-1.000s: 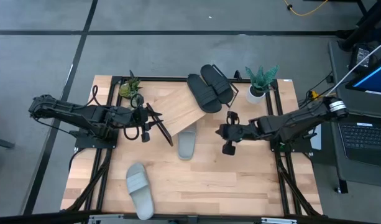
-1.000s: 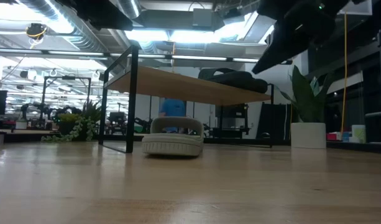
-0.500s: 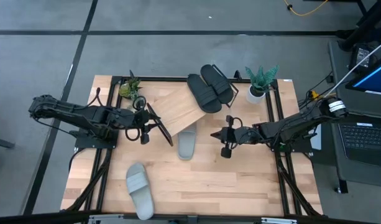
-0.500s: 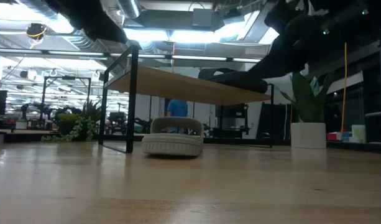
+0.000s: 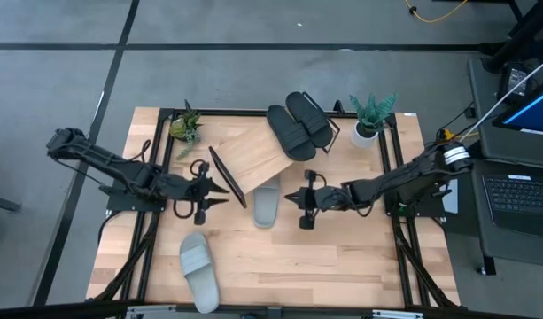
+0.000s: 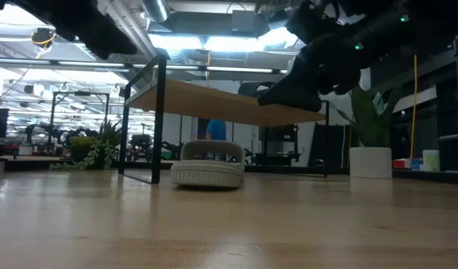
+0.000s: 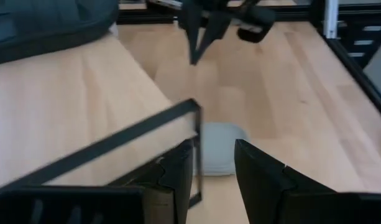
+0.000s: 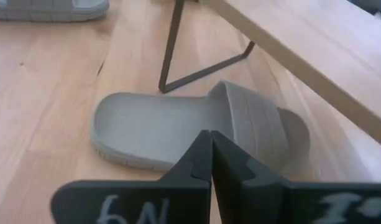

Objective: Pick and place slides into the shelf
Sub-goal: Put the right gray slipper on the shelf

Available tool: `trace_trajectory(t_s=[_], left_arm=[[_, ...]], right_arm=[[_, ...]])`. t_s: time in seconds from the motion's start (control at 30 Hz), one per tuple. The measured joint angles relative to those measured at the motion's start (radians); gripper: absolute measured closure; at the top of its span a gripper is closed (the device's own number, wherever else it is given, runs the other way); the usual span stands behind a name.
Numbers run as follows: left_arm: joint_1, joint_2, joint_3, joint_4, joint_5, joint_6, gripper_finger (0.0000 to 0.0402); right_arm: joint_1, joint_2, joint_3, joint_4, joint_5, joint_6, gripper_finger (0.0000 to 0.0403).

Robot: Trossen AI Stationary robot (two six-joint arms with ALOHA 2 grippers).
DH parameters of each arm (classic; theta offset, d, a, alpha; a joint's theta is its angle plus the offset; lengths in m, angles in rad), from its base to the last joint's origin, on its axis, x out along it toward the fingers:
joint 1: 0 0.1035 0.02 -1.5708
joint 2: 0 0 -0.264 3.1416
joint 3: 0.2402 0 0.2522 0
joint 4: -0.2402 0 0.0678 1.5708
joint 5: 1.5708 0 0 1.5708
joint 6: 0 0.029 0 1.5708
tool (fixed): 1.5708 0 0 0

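Two black slides (image 5: 299, 126) lie on the right end of the level wooden shelf (image 5: 253, 156). One grey slide (image 5: 266, 204) rests sole-down on the table, its toe end under the shelf's near edge; it also shows in the right wrist view (image 8: 196, 130) and the low view (image 6: 208, 169). The other grey slide (image 5: 198, 270) lies near the table's near edge. My right gripper (image 5: 290, 197) is shut and hovers just right of the grey slide by the shelf. My left gripper (image 5: 221, 190) is open at the shelf's left frame leg, touching nothing.
A white potted plant (image 5: 368, 120) stands at the far right corner and a small green plant (image 5: 184, 126) at the far left. The shelf's black wire leg (image 8: 178, 56) stands just left of the grey slide. Bare tabletop (image 5: 342, 257) spreads over the near right.
My right gripper has moved toward the table's left, closing on the grey slide under the shelf, and has come lower. My left gripper has shifted toward the near edge along the shelf's left side. The slides and the shelf have stayed in place.
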Motion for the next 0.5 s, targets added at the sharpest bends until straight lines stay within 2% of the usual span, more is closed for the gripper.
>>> trace_trajectory(t_s=[0.33,0.5], left_arm=[[-0.184,0.0,0.0,-0.008,-0.056,-0.059,0.0292],[-0.231,0.0,0.0,-0.009,-0.091,-0.059,0.0292]], right_arm=[[-0.002,0.134,0.118,-0.049,0.005,-0.037,0.0394],[-0.002,0.208,0.194,-0.046,0.005,-0.07,0.0355]])
